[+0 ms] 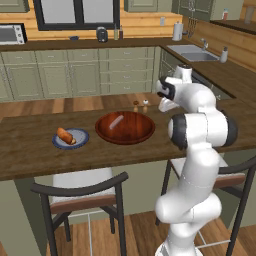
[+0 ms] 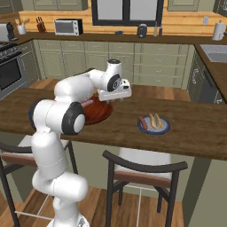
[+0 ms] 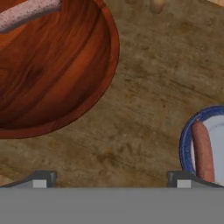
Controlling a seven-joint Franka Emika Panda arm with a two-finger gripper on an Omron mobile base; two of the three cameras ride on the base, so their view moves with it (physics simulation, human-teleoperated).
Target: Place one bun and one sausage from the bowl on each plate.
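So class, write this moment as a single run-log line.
jaws: open, empty | gripper: above counter between bowl and right plate | right plate: bun, sausage | left plate: food | bowl: sausage

No writing, label, brand mark, number or sign can be read anywhere in these pictures. The silver microwave oven (image 2: 68, 27) on the far wooden worktop is too small and blurred for any lettering or display to be made out, and the same holds for the small bottles (image 1: 118, 33) beside the window.
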